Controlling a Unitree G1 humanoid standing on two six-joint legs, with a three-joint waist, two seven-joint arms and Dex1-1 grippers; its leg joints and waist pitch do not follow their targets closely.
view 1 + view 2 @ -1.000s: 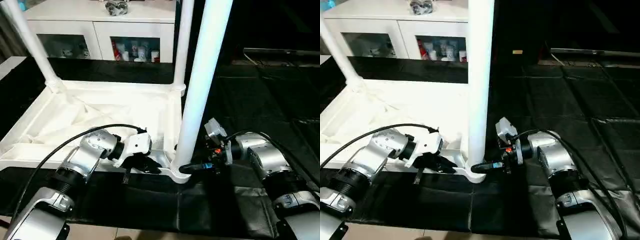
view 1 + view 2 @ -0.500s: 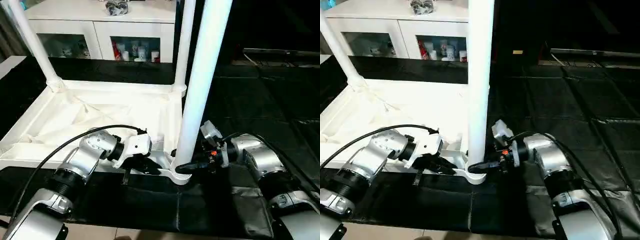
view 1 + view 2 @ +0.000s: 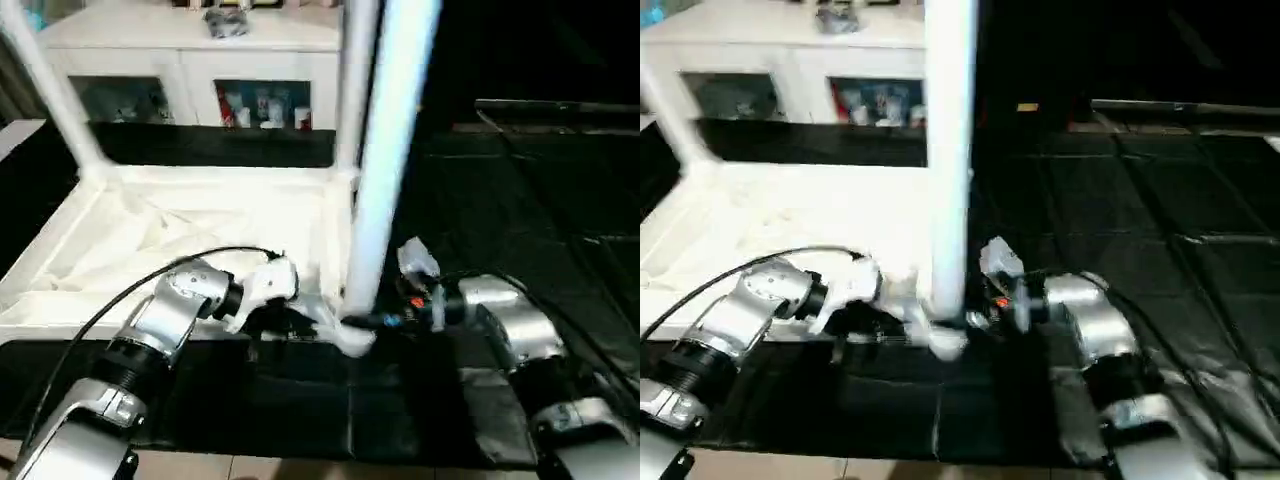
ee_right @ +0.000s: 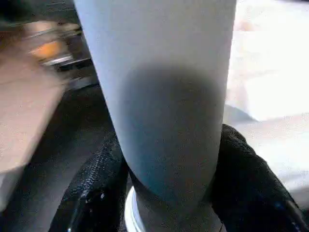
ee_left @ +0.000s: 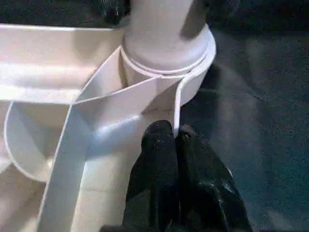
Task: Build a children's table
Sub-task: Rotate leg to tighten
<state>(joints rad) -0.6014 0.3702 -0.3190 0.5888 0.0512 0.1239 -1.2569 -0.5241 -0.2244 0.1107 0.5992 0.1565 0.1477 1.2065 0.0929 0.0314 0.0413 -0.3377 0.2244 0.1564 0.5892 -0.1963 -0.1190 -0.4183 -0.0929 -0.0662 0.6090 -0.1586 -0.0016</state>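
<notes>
The white table (image 3: 200, 235) lies upside down, legs up. The right hand (image 4: 166, 193) clasps the 5 o'clock corner leg (image 3: 385, 170). The left wrist view shows the left hand (image 5: 175, 145) closed beside that socket (image 5: 166, 60).

near leg (image 3: 385, 170): top cut off by picture's upper edge | two far legs (image 3: 45, 85): tops cut off likewise | tabletop (image 3: 200, 230): near-left corner cut off by picture's left edge | cabinet (image 3: 190, 60) contents: too blurred to identify | right fingers (image 4: 244, 174): tips hidden behind near leg
</notes>
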